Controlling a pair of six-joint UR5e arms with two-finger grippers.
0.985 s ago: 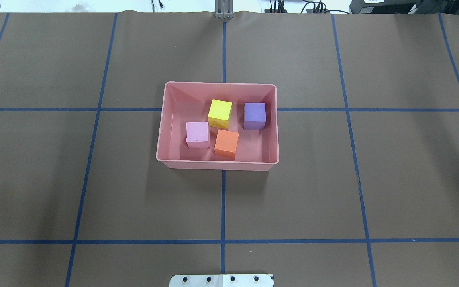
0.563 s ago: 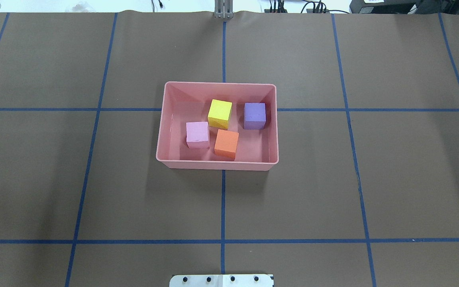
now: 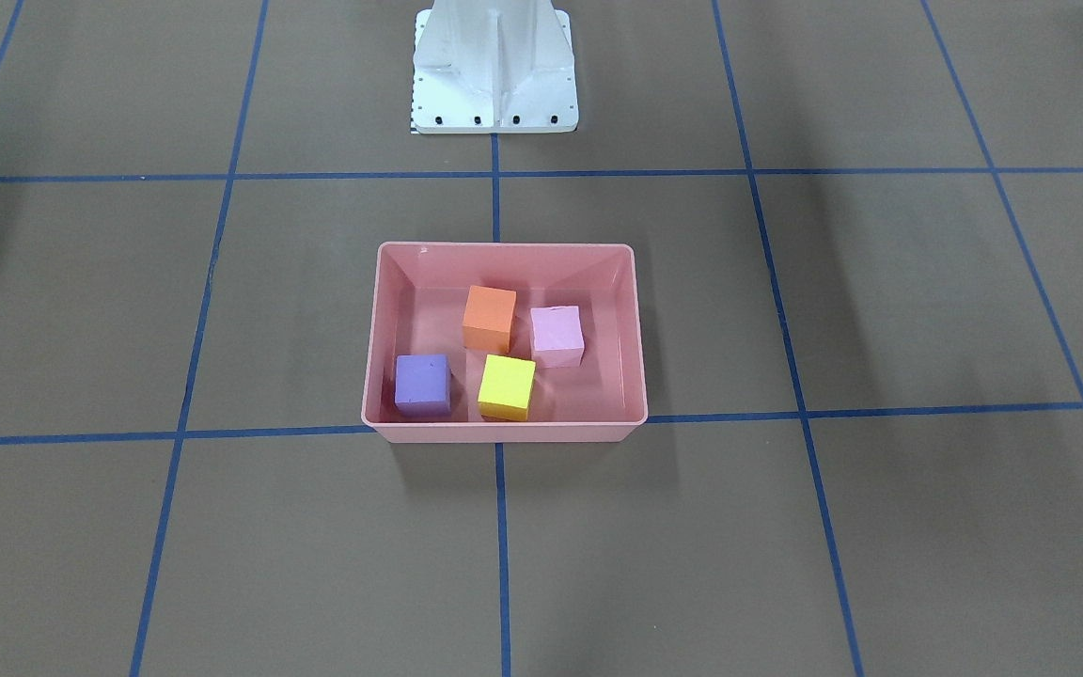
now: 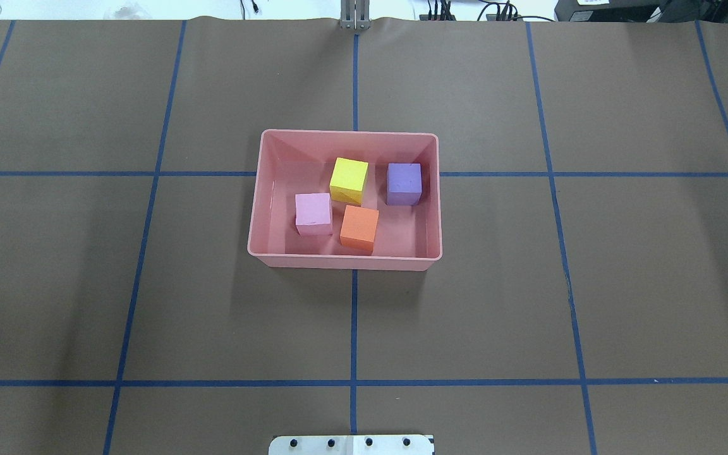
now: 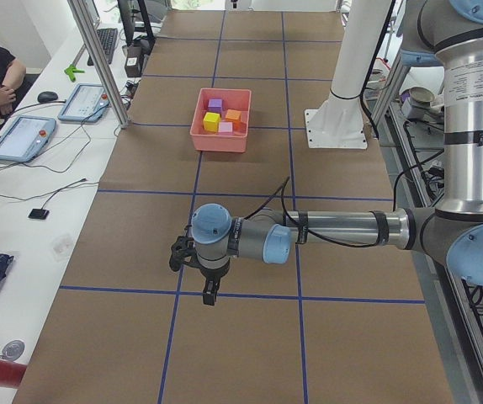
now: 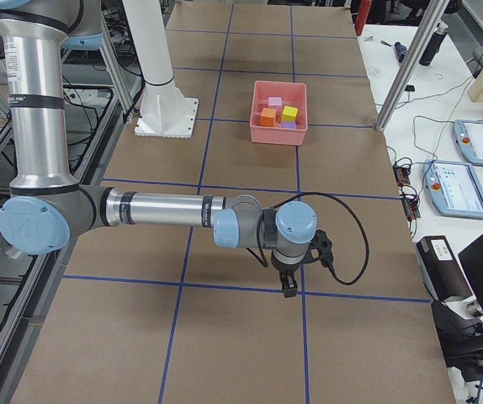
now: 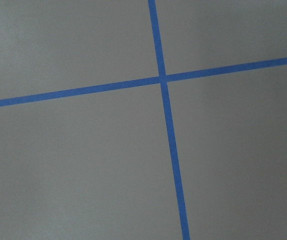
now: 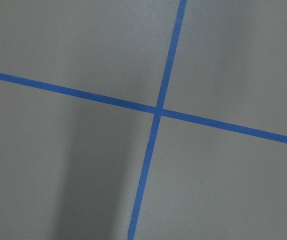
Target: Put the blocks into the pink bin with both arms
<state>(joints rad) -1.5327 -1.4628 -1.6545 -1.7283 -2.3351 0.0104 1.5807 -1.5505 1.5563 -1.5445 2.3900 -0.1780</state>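
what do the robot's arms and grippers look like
The left arm and right arm are silver-grey tubes with dark bands and light-blue joint caps. The left gripper and right gripper are small and black. A black cable loops out near each wrist.
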